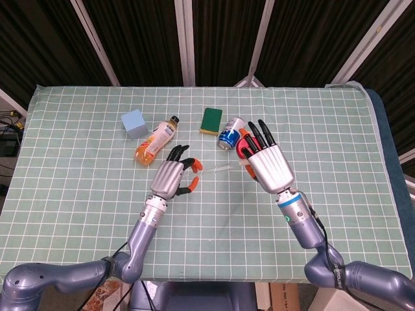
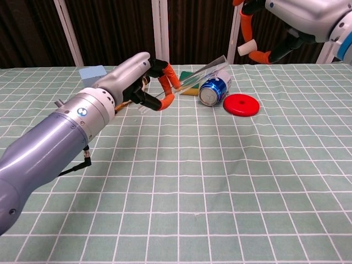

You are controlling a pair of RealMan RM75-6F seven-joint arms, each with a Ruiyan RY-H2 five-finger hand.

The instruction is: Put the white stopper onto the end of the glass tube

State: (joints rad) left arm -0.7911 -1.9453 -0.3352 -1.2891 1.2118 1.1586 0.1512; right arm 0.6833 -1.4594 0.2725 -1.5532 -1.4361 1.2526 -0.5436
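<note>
My left hand (image 1: 174, 179) (image 2: 144, 81) grips a clear glass tube (image 2: 202, 72) (image 1: 220, 170) above the table, the tube's free end slanting up to the right. My right hand (image 1: 266, 163) (image 2: 275, 22) is raised to the right of it and pinches a small white stopper (image 2: 245, 48) between orange fingertips. In the chest view the stopper sits just right of and above the tube's open end, with a small gap between them. In the head view the stopper is partly hidden behind the right hand.
On the green checked cloth (image 1: 207, 214) lie a blue can (image 2: 213, 88) (image 1: 229, 133), a red disc (image 2: 241, 104), a green-and-yellow sponge (image 1: 211, 120), an orange drink bottle (image 1: 155, 140) and a pale blue block (image 1: 134, 123) (image 2: 91, 72).
</note>
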